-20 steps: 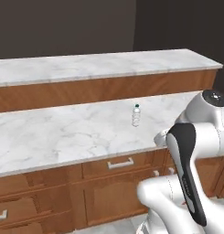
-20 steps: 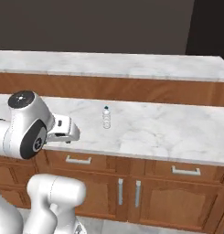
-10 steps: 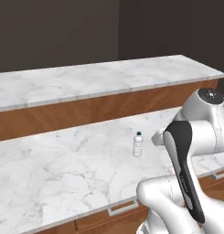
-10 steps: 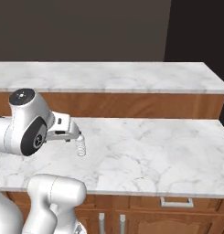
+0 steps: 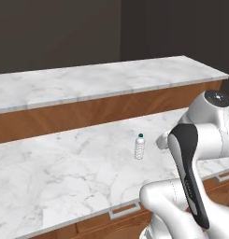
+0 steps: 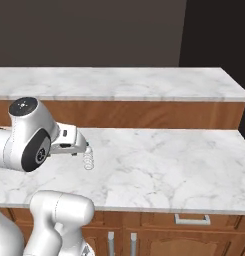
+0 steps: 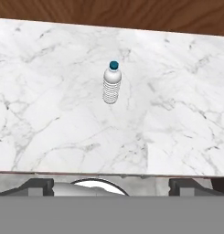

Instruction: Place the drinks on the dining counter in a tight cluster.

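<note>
In the hand view, the two dark finger tips of the claw [image 7: 111, 185] are seen at the bottom edge, at 7 and 5 o'clock, set wide apart with nothing between them. Beyond them, the small clear bottle [image 7: 112, 82] with a dark cap is seen standing upright toward 12 o'clock on the lower marble table [image 7: 49, 114], well apart from the tips.

In the left base view, the bottle [image 5: 140, 146] is placed near the middle of that lower table [image 5: 64, 177], just at 9 o'clock of the white arm. In the right base view, the bottle [image 6: 88, 159] is partly covered by the hand.

Farther back, at 12 o'clock, the raised dining table [image 6: 144, 82] with brown wood sides is seen.
</note>
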